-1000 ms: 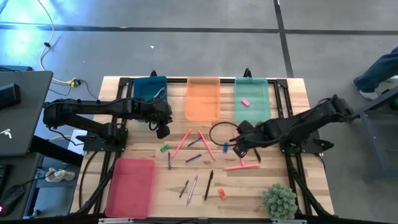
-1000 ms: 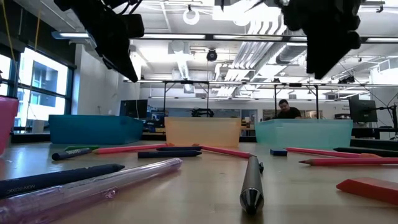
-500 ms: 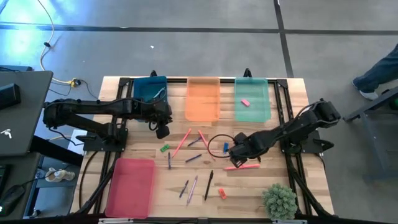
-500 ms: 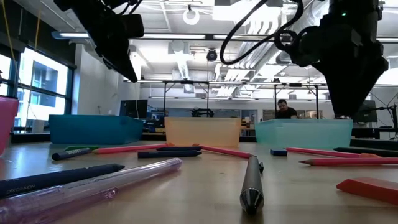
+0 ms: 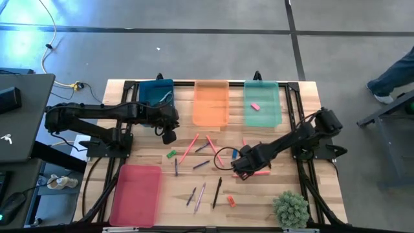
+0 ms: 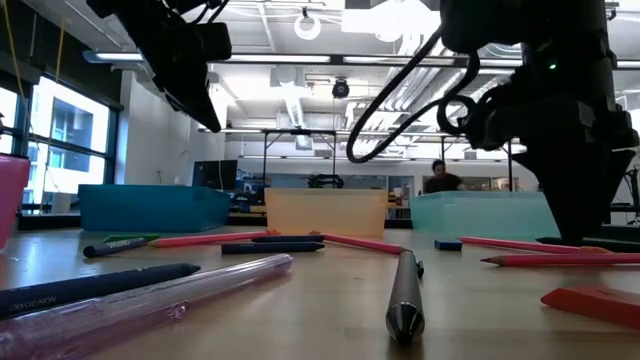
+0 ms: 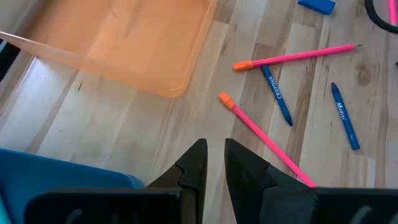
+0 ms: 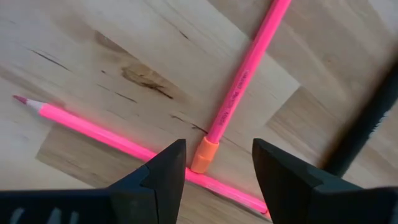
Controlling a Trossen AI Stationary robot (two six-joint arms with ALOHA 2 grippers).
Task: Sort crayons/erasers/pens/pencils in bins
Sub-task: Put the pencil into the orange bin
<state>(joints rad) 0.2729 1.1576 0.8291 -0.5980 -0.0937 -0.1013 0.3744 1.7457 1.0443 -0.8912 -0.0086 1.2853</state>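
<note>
My right gripper (image 8: 217,149) points down, open, low over two crossed pink pencils on the table right of centre (image 5: 259,173). Its fingers stand on either side of the orange-capped end (image 8: 204,155) of one pencil without touching it. The other pencil (image 8: 81,127) lies crosswise beneath. My left gripper (image 7: 214,155) hangs above the table near the teal bin (image 5: 155,94), with only a narrow gap between its fingers and nothing in it. The orange bin (image 5: 211,103) and the mint bin (image 5: 262,103) stand at the far edge, and the pink-red bin (image 5: 136,194) at the near left. A pink eraser (image 5: 254,106) lies in the mint bin.
Loose pencils, crayons and pens lie across the table's middle (image 5: 189,149), with a green eraser (image 5: 171,154) and an orange-red one (image 5: 231,201). A black cable loop (image 5: 223,155) hangs by my right gripper. A small plant (image 5: 290,208) stands at the near right corner.
My right gripper has come down and moved toward the table's near edge, over the crossed pink pencils. It has tipped to point straight down and rolled a little. Its fingers stay open. The left arm has kept still.
</note>
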